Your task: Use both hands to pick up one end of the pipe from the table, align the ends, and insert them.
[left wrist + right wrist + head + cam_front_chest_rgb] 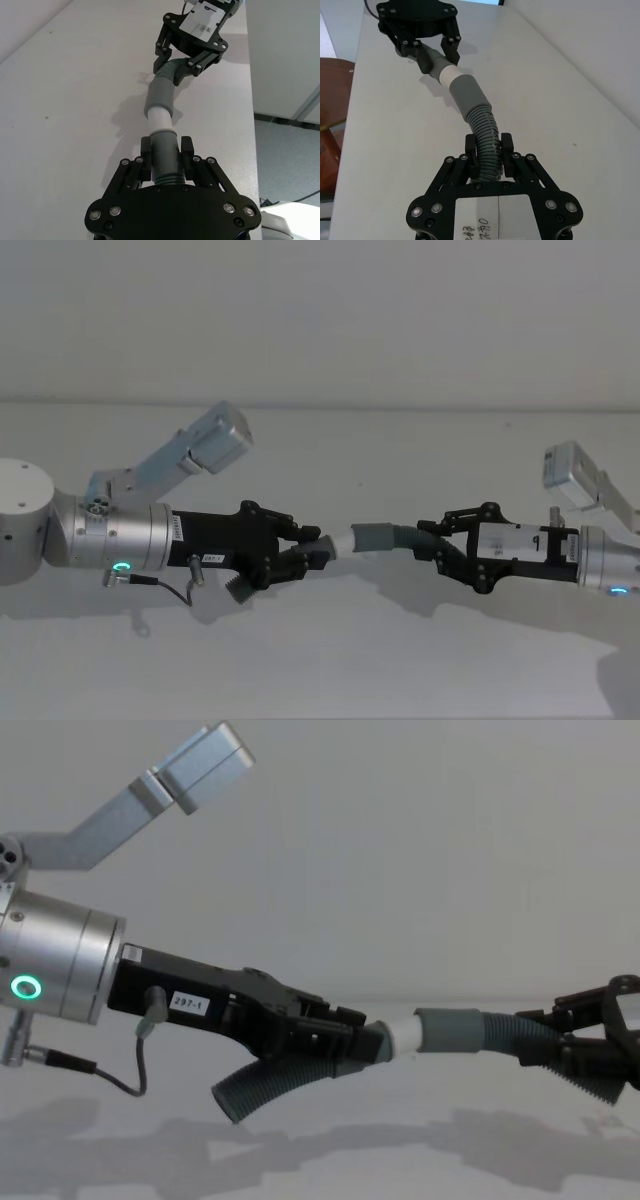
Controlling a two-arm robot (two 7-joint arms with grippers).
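Both end effectors, left (300, 558) and right (440, 540), clamp hose pieces (400, 537), whitish tip (341, 540) inside grey cuff (377, 537).

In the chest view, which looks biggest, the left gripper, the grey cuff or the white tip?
1. Left gripper, though it is nearest the camera, which inflates it.
2. Grey cuff.
3. White tip, the smallest showing.
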